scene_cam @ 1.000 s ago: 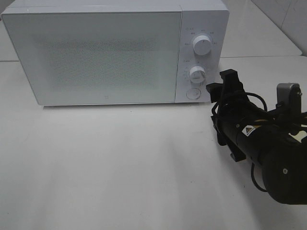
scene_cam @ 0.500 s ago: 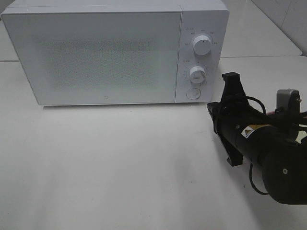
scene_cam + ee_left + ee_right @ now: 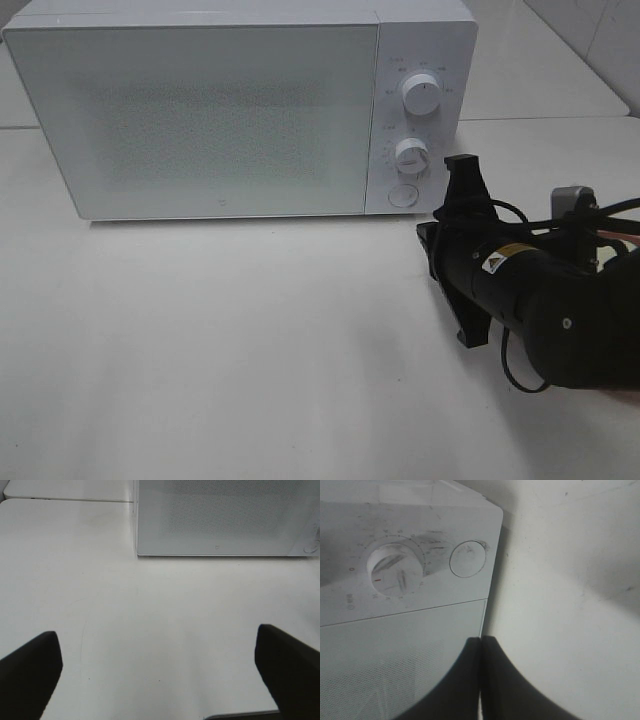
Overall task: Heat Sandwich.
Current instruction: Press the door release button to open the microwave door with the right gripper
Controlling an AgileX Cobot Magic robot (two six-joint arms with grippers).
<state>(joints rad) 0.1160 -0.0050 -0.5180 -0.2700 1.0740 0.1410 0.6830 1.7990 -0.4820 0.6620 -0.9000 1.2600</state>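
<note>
The sandwich is mostly hidden behind my right gripper, at the right edge of the head view. The white microwave (image 3: 200,110) stands at the back of the table with its door closed. My right gripper (image 3: 428,232) is shut with nothing between its fingers and sits just in front of the control panel, below the round button (image 3: 403,195). In the right wrist view the closed right gripper (image 3: 480,642) points at the microwave's front, near the edge between door and panel, with the round button (image 3: 468,558) and a knob (image 3: 395,572) beyond it. My left gripper (image 3: 159,670) is open over bare table, well short of the microwave (image 3: 220,515).
Two white knobs (image 3: 420,96) (image 3: 411,155) sit on the panel above the button. The white table (image 3: 250,340) stretches in front of the microwave. A seam and a second tabletop (image 3: 540,70) lie behind on the right.
The right gripper has gone from open to shut, turned on its wrist, and shifted slightly left and nearer the microwave's lower right corner. The microwave is unchanged.
</note>
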